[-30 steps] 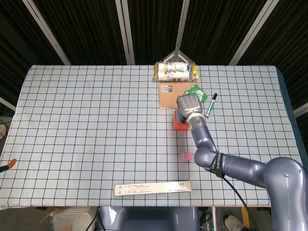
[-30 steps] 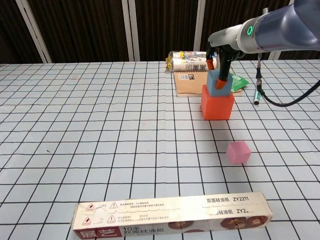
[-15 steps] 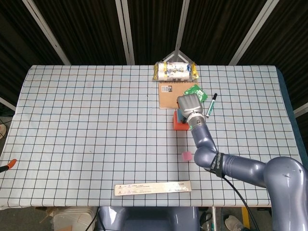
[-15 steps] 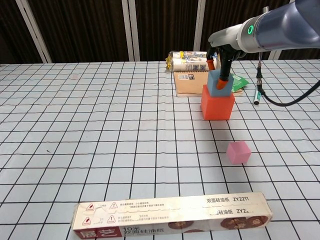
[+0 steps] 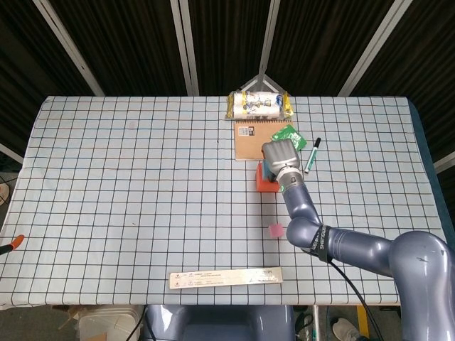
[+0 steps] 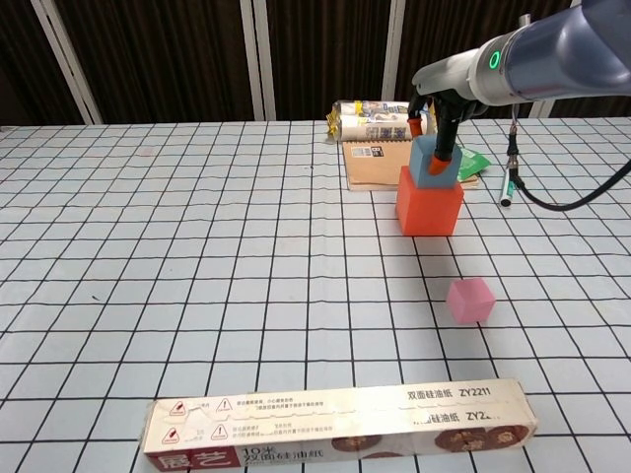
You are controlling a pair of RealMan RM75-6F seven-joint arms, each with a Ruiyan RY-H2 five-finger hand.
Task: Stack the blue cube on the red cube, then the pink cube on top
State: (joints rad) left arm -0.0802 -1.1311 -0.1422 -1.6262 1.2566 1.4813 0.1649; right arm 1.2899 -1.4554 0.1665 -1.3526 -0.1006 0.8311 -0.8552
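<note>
Resting on top of the red cube (image 6: 428,207), the blue cube (image 6: 432,164) sits slightly askew, its right side about flush with the red one's. The right hand (image 6: 434,123) is just above and behind it; dark fingers (image 6: 446,133) reach down along the blue cube's upper right edge and an orange-tipped one shows at its upper left, so the hand seems to pinch the cube from both sides, though from where I stand I cannot tell for certain whether it grips or merely touches. From the head view the hand (image 5: 279,155) covers nearly all of the blue cube, with much of the red cube (image 5: 266,182) showing at its left. The pink cube (image 6: 470,300) lies on the checked tablecloth (image 6: 197,256) well in front of the stack, nearer the robot, apart from the hand. A long flat box (image 6: 340,426) lies along the near edge. Behind the stack are a brown notebook (image 6: 373,164), a snack packet (image 6: 370,121), a green packet (image 5: 289,136) and a pen (image 6: 509,184). Of the left hand, only an orange-tipped finger shows, at the left edge of the head view.
</note>
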